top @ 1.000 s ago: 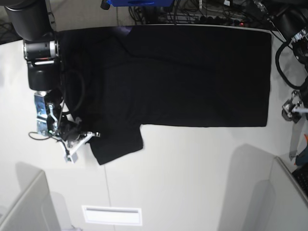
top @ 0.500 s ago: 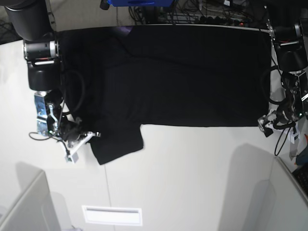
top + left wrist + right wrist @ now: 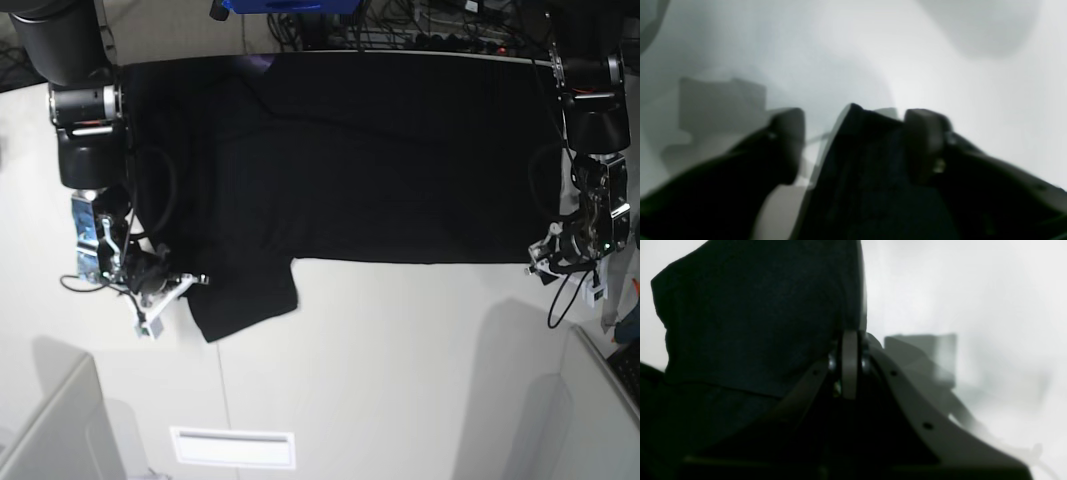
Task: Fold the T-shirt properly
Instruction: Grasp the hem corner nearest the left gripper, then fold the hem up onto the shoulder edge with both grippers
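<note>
Soft, limp T-shirt [image 3: 380, 160] suits edge grips: right gripper [image 3: 849, 373] pinches the 8 o'clock sleeve, left gripper [image 3: 853, 140] gapes around the 4 o'clock hem corner.

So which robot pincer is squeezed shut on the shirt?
The right pincer, at the sleeve: its fingers are pressed together on the black T-shirt. The left pincer is open, with the shirt's corner between its fingers.

White tabletop [image 3: 400, 350]. Cable tangle [image 3: 400, 25] beyond far edge, blue object [image 3: 290, 5] beside it. White rectangular label plate [image 3: 233, 447] near the front edge, left of centre. Grey panels at front-left corner [image 3: 55, 430] and front-right corner [image 3: 600, 410].
</note>
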Robot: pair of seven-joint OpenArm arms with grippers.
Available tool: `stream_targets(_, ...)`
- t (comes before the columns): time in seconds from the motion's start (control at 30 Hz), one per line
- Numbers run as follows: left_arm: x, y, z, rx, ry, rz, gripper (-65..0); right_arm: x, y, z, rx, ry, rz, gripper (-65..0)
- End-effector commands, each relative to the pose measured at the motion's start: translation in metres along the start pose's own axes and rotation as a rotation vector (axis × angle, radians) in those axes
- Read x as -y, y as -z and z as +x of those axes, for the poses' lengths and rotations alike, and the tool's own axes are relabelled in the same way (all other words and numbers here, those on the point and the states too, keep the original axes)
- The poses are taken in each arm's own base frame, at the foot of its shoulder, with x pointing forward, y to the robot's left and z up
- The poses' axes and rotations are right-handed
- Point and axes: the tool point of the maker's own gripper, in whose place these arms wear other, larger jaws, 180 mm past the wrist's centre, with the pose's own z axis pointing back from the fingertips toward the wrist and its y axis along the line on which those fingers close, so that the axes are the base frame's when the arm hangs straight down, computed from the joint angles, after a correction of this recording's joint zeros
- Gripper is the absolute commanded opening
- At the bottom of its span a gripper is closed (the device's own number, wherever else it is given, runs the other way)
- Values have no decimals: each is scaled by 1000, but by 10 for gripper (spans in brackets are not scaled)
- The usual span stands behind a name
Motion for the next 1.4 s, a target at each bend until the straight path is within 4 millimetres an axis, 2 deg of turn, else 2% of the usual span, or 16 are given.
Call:
stream_targets(0.0,5,-2,0,-23,-5,-24,-306,1,-7,23,45,-13,-3,-650)
stream_targets(0.13,6,-1,-2,-26,-5,-25,-441,1,-7,22,47,-12,-3,-650)
stream_targets(0.2,6,0,-6,-32,-5,-24,-561,1,-7,22,48,-12,-3,-650)
stream_targets(0.23,5,0,-7,-33,-5,-23,-643,1,-7,22,48,-12,-3,-650)
stream_targets(0.33,4,-2,-4,-26,-10,-24,-650,3,-11,27,59,-22,-7,-650)
stream_targets(0.43,0,-7,0,-13,1,-19,-650,-6,-19,36,106,-60,6,-650)
stream_targets(0.47,2,-13,10,15,18,-24,-650,-9,-24,40,126,-70,7,-650)
stream_targets(0.6,15,-31,21,79,66,-61,-650,3,-51,45,180,-29,-2,-650)
stream_targets(0.73,10,-51,24,60,-34,-119,-650,9,-77,43,218,-18,-16,-650)
stream_targets(0.83,14,-67,22,59,-53,-172,-650,9,-95,30,196,-24,-28,-650)
stream_targets(0.87,18,-75,19,62,-37,-187,-650,3,-99,24,193,-23,-20,-650)
stream_targets(1.03,25,-88,-11,-9,37,-197,-650,-8,-129,-14,180,8,-27,-650)
stream_targets(1.13,11,-92,-28,-29,36,-171,-650,-13,-150,-35,190,13,-48,-650)
stream_targets(1.23,-9,-101,-32,-28,94,-144,-650,-16,-167,-48,197,-9,-72,-650)
stream_targets(1.37,-37,-113,-39,-47,202,-111,-650,-20,-178,-64,210,54,-3,-650)
